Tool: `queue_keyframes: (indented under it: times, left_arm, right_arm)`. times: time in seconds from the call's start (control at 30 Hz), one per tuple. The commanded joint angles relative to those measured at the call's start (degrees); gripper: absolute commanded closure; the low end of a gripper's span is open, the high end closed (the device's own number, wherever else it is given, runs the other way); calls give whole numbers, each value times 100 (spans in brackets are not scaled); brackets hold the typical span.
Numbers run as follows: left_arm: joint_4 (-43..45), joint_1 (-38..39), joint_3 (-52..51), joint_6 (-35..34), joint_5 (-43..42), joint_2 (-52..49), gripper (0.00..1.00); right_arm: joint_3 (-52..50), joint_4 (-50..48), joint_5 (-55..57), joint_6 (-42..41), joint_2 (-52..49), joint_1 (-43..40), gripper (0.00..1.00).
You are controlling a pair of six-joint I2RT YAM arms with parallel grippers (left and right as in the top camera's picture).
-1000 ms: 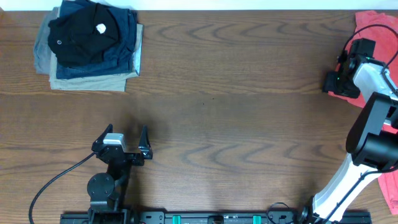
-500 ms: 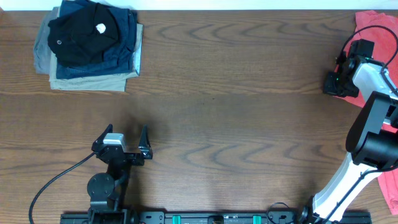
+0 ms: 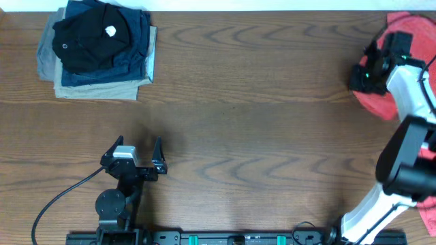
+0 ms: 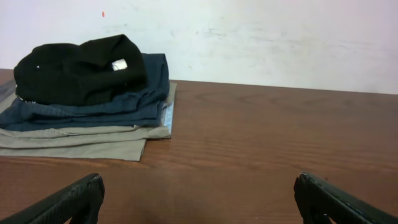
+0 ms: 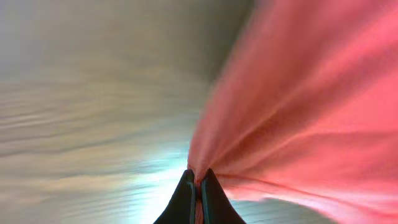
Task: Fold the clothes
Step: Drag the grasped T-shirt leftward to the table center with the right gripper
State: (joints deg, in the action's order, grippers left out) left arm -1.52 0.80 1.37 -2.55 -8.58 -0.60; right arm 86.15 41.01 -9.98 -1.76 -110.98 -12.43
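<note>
The clothes, a coral-red T-shirt (image 3: 376, 102), lie bunched at the table's far right edge, mostly under my right arm. My right gripper (image 3: 359, 76) is shut on a pinch of the red cloth; in the right wrist view the fabric (image 5: 298, 106) fans out from between the closed fingertips (image 5: 185, 186), blurred by motion. My left gripper (image 3: 139, 158) stands open near the front left of the table, nothing between its fingers (image 4: 74, 199), far from the shirt.
A stack of folded black, navy and khaki garments (image 3: 102, 51) sits at the back left corner, also in the left wrist view (image 4: 87, 99). More red cloth (image 3: 429, 218) shows at the front right edge. A cable (image 3: 54, 204) trails from the left arm.
My right gripper closed on the red shirt and has lifted and pulled it toward the back and left; more red cloth now shows beneath the arm. The left arm has not moved.
</note>
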Motion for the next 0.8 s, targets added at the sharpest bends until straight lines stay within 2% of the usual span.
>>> queue_keyframes:
  times: [0.0,0.33,0.5,0.63,0.77]
  left_arm:
    - [-168,-24,-114,81,-57,26,2]
    - [-168,-24,-114,83,-57,26,2]
    - [-168,-24,-114,81,-57,26,2]
    - [-168,-24,-114,81,-57,26,2]
    - [-168,-24,-114,81,-57,26,2]
  right_arm:
    - [118,17,-841,-98,529,699,99]
    - [116,-247,-1126,-481,603,3613,99]
    - [116,-671,-1117,-984,501,5121,99]
    - [118,-809,-680,-1368,494,5875,99]
    - [118,-798,-619,-1453,494,6102,99]
